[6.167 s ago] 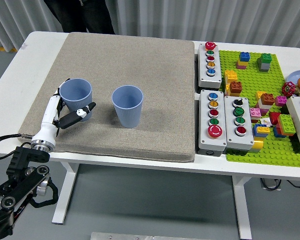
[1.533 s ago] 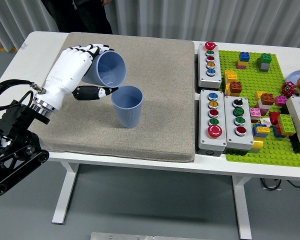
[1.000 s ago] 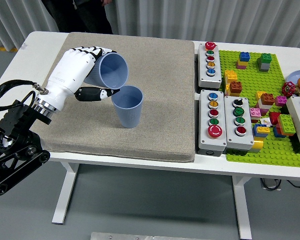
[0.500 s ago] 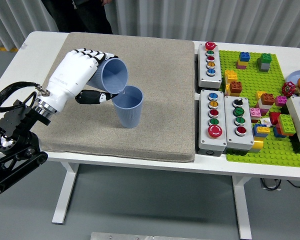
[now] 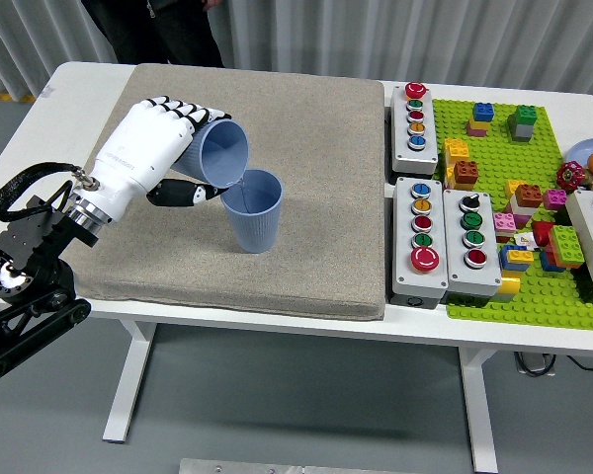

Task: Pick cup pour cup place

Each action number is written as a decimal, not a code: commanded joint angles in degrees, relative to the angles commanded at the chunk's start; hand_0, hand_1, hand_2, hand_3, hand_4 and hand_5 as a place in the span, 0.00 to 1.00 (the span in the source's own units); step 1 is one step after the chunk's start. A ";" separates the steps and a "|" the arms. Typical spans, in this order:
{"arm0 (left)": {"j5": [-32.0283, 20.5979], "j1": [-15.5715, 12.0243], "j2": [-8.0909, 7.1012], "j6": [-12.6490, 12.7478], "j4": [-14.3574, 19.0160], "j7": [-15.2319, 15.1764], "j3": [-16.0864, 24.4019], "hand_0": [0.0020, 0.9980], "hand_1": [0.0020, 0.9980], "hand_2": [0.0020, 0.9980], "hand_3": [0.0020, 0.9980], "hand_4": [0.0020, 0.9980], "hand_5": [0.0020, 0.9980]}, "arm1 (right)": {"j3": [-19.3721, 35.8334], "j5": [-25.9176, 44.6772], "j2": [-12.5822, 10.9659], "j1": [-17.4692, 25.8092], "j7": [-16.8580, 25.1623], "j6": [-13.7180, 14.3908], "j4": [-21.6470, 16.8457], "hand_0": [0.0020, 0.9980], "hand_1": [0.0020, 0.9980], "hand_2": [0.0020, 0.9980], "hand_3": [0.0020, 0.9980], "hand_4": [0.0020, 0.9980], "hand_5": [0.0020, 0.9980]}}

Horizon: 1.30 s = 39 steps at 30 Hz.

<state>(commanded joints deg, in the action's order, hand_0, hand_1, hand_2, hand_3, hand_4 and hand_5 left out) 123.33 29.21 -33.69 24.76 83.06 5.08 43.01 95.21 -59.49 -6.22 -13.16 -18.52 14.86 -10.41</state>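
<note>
Left hand point(image 5: 148, 148): we had it wrapped round the tipped cup point(image 5: 220, 152)
Tipped cup: rim over the upright cup point(image 5: 252, 209)

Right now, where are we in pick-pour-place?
Pick looks done: the left hand grips the tilted blue cup, lifted off the grey mat. Pour is in hand: its rim sits over the mouth of the upright blue cup. Left: set the held cup back down.
</note>
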 joint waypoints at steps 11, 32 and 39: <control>1.16 1.16 -0.94 -0.20 -0.15 0.89 -1.54 0.58 0.60 0.71 0.68 0.73 0.24 | -0.11 -0.01 0.02 0.20 -0.08 -0.04 -0.03 0.70 0.63 0.55 0.56 0.00 0.02; 2.75 3.21 -2.35 -0.25 0.54 1.81 -3.75 0.57 0.59 0.70 0.67 0.71 0.24 | -0.30 0.50 -0.10 -0.10 0.06 0.06 -0.03 0.70 0.63 0.55 0.56 0.00 0.02; 3.11 3.70 -2.70 -0.17 0.98 2.15 -4.27 0.57 0.59 0.70 0.67 0.72 0.24 | -0.23 0.37 -0.10 -0.07 0.04 0.06 -0.03 0.70 0.63 0.55 0.56 0.00 0.02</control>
<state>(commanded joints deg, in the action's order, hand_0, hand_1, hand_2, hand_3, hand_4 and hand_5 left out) 126.44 32.91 -36.38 24.60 84.03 7.22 38.74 94.98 -59.12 -6.31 -13.23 -18.48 14.92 -10.44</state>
